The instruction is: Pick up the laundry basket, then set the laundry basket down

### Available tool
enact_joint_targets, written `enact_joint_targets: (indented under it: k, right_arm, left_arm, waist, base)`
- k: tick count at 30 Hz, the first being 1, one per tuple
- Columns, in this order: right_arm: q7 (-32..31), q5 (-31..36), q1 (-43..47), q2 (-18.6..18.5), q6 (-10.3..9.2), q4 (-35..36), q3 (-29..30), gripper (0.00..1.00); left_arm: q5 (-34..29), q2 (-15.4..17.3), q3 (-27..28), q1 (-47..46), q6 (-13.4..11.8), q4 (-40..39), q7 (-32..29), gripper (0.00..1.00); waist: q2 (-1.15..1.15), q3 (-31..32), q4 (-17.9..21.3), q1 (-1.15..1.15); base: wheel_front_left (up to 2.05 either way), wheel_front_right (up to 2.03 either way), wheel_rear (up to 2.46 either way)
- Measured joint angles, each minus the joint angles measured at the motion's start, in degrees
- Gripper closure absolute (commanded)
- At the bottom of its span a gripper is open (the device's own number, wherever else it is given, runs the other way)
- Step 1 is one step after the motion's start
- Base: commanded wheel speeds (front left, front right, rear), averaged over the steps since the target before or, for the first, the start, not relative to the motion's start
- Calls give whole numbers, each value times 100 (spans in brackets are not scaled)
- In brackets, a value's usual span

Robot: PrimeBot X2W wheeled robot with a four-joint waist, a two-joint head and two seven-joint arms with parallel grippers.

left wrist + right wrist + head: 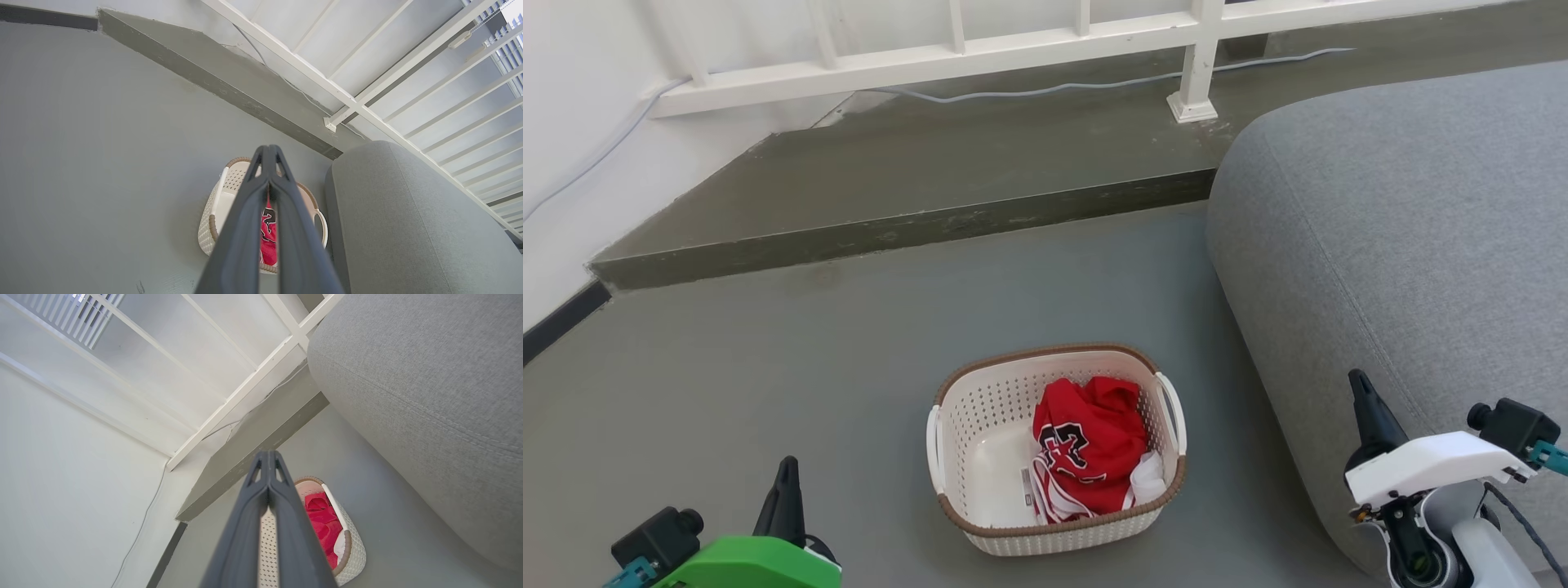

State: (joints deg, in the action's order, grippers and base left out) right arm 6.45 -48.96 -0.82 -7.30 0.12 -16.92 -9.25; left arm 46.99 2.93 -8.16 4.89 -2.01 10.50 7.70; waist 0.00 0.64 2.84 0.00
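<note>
The laundry basket stands on the grey floor, cream-white and perforated with a brown woven-look rim and a white handle on each side. A crumpled red garment with black and white trim lies in its right half. My left gripper is at the lower left, well clear of the basket, fingers pressed together and holding nothing. My right gripper is at the lower right, in front of the sofa, also shut and empty. The basket shows behind my left fingers, and the basket shows behind my right fingers.
A large grey upholstered sofa rises just right of the basket. Behind runs a raised concrete step with a white railing and a pale cable along it. A white wall closes the left side.
</note>
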Motion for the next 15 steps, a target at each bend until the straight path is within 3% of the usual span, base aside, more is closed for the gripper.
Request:
enact_joint_targets:
  k: [15]
  right_arm:
    - [-283, -1020, -53, 97, 146, 10, 375, 100]
  left_arm:
    - [1137, 45, 203, -176, 199, 92, -257, 100]
  waist:
    - [0, -20, -67, 0]
  base:
    - [0, 0, 0]
